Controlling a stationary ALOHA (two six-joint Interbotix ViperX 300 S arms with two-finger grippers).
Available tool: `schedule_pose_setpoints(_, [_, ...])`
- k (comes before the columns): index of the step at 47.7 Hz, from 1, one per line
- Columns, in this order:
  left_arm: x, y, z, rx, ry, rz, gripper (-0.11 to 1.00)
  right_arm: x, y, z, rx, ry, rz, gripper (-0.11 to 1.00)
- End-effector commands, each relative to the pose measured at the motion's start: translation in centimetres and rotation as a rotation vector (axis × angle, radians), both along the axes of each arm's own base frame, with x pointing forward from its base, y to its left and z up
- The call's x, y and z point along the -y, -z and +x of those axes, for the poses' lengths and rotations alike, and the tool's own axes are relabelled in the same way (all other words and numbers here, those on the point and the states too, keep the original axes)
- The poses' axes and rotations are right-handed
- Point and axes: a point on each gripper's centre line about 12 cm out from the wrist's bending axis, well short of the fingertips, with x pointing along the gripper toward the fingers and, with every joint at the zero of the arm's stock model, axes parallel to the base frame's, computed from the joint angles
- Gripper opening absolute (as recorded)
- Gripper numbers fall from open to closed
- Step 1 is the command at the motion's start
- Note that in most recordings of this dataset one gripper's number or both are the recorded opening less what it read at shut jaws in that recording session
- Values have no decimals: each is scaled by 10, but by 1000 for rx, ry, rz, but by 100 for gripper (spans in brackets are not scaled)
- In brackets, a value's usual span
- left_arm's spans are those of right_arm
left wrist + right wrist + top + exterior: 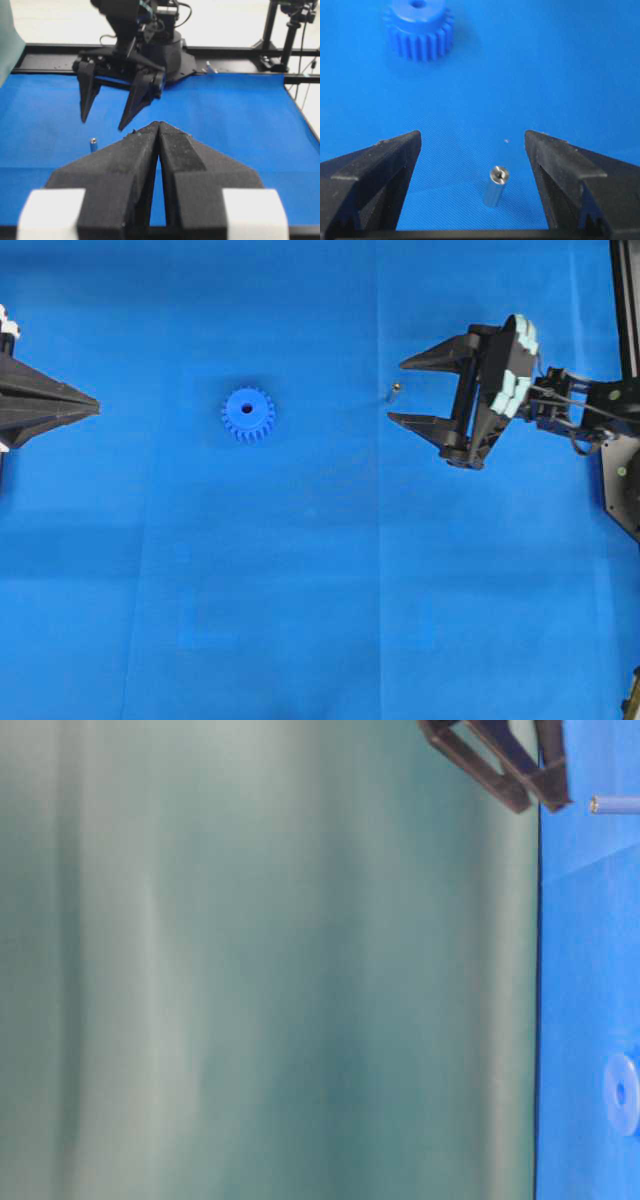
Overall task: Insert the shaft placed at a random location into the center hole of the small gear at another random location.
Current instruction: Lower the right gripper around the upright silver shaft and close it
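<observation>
The small silvery metal shaft (496, 186) stands upright on the blue cloth (320, 590), between the tips of the black right gripper (398, 391), whose jaws are spread wide and clear of it. The bright blue toothed plastic gear (248, 414) lies flat, well apart, centre hole (247, 408) upward. The black left gripper (158, 125) is closed, empty.

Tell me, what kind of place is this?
Probably a robotics lab test bench: two robot arms, the right gripper and left gripper, face each other over a blue cloth holding only a small gear and a shaft, framed by black rails.
</observation>
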Motion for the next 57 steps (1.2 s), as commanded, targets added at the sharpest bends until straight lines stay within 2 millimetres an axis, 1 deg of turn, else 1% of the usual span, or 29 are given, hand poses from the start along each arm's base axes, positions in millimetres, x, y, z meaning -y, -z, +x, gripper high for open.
schedule_pose_setpoints(1, [1, -4, 1, 15, 3, 3, 0, 5, 1, 6, 23, 28, 2, 74])
schedule_pose_setpoints(8, [1, -4, 1, 12, 3, 3, 0, 8, 17, 8, -16, 62, 23, 74])
schedule_pose_setpoints(14, [1, -3, 1, 11, 3, 3, 0, 11, 26, 10, -36, 82, 34, 73])
schedule_pose_setpoints(21, [1, -3, 2, 9, 3, 3, 0, 12, 27, 9, -33, 94, 35, 71])
schedule_pose_setpoints(24, [1, -3, 2, 9, 3, 3, 0, 12, 28, 9, -34, 98, 37, 68])
schedule_pose_setpoints(28, [1, -2, 1, 8, 3, 3, 0, 12, 28, 9, -32, 105, 40, 61])
schedule_pose_setpoints(32, [1, -2, 2, 5, 3, 3, 0, 13, 28, 8, -31, 108, 41, 49])
schedule_pose_setpoints(39, [1, -1, 2, 0, 3, 3, 0, 12, 29, 8, -38, 107, 43, 16])
schedule_pose_setpoints(41, [1, 0, 2, -1, 3, 3, 0, 13, 28, 8, -35, 107, 43, 9])
schedule_pose_setpoints(43, [1, 0, 2, -1, 3, 3, 0, 12, 28, 8, -36, 107, 43, 4])
schedule_pose_setpoints(53, [1, 0, 2, -3, 3, 2, 0, 12, 27, 10, -33, 104, 47, 3])
schedule_pose_setpoints(57, [1, 1, 2, -5, 3, 2, 0, 11, 22, 12, -18, 99, 47, 3])
